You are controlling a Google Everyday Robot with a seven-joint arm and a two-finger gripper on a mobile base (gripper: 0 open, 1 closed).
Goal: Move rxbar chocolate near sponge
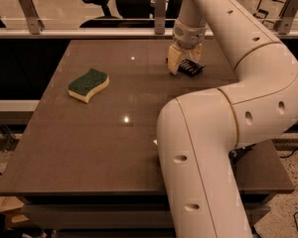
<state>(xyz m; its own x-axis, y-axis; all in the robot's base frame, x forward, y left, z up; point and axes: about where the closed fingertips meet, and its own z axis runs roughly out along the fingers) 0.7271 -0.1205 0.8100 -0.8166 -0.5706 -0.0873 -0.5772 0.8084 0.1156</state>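
Note:
The rxbar chocolate [191,68], a small flat black wrapper, lies on the far right part of the brown table [114,133]. My gripper [185,62] points down over it, open, with one pale finger [173,61] at the bar's left end and the other by its right side. The arm hides part of the bar. The sponge [88,85], green on top with a pale yellow body, lies on the left part of the table, well apart from the bar and gripper.
My white arm [223,133] rises from the near right and arches over the right half of the table. A metal railing [89,32] runs behind the far edge, with an office chair [99,1] beyond it.

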